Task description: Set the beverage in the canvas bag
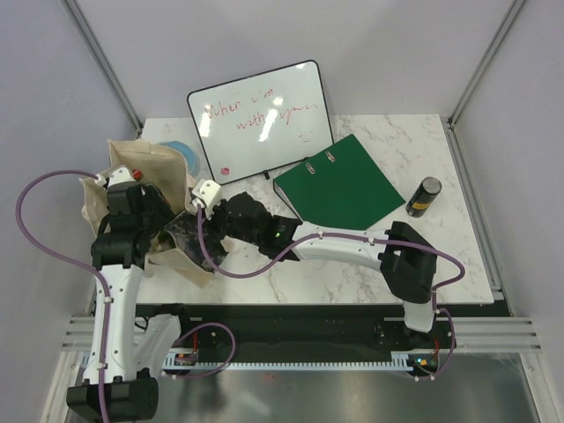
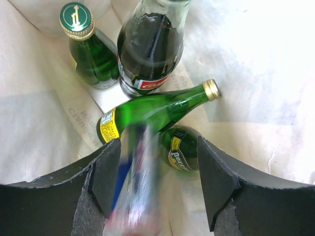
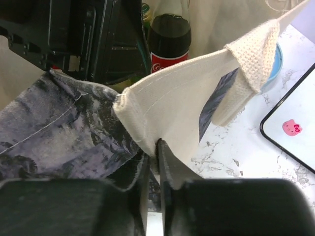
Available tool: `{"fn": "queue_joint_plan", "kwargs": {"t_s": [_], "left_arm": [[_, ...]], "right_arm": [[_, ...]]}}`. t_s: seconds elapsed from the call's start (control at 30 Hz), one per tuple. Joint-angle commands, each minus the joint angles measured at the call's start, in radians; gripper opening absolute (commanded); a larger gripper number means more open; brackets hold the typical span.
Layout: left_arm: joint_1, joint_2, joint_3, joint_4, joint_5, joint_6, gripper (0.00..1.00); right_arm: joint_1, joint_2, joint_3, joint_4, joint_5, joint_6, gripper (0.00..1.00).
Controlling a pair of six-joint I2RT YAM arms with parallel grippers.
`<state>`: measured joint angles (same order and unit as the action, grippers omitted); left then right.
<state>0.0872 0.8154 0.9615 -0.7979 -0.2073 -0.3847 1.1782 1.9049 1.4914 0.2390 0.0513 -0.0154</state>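
- At the left edge of the table stood the canvas bag, mouth up, with the left gripper reaching down inside it.
- Its jaws stood apart. A blurred drink with blue, red and white on it sat between them, close to one pad and clear of the other, and looked to be dropping loose.
- The step in hand read as the release. To do it well, the left arm would let go low, so that the drink slid onto the others instead of knocking the glass. It would then lift straight up, jaws wide, clear of the cloth walls.
- Already in the bag were three green bottles: one upright, one lying across and one beneath it. There was also one cola bottle. With the blurred drink, that made five.
- At the bag's near-right rim, the right gripper was clamped together on a fold of the cloth.
- Its job looked to be holding the mouth open. It would do best to keep the rim high and taut, and not to tug the bag over.
- One whiteboard leaned at the far edge.
- One green binder lay right of the middle.
- One dark can stood near the right edge, well apart from the bag. It may be a drink left to pack.
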Motion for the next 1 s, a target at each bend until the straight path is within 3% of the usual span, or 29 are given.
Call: {"fn": "queue_joint_plan", "kwargs": {"t_s": [0.0,0.1,0.7,0.87,0.9,0.97], "left_arm": [[-0.007,-0.016,0.034,0.005,0.005,0.0,0.7],[-0.007,-0.019,0.046,0.005,0.008,0.0,0.72],[-0.009,0.056,0.27,0.009,0.0,0.151,0.74],[-0.009,0.065,0.359,0.008,0.055,0.191,0.74],[-0.006,0.068,0.374,0.009,0.078,0.205,0.74],[-0.01,0.08,0.414,0.003,0.143,0.205,0.74]], "right_arm": [[0.037,-0.004,0.024,0.052,0.007,-0.008,0.11],[0.041,-0.007,0.012,0.066,0.03,-0.009,0.0],[0.04,-0.024,-0.028,0.063,0.137,0.048,0.01],[0.041,-0.07,-0.043,0.029,0.15,0.094,0.19],[0.041,-0.082,-0.048,0.019,0.16,0.103,0.3],[0.041,-0.133,-0.065,-0.004,0.186,0.143,0.39]]}}
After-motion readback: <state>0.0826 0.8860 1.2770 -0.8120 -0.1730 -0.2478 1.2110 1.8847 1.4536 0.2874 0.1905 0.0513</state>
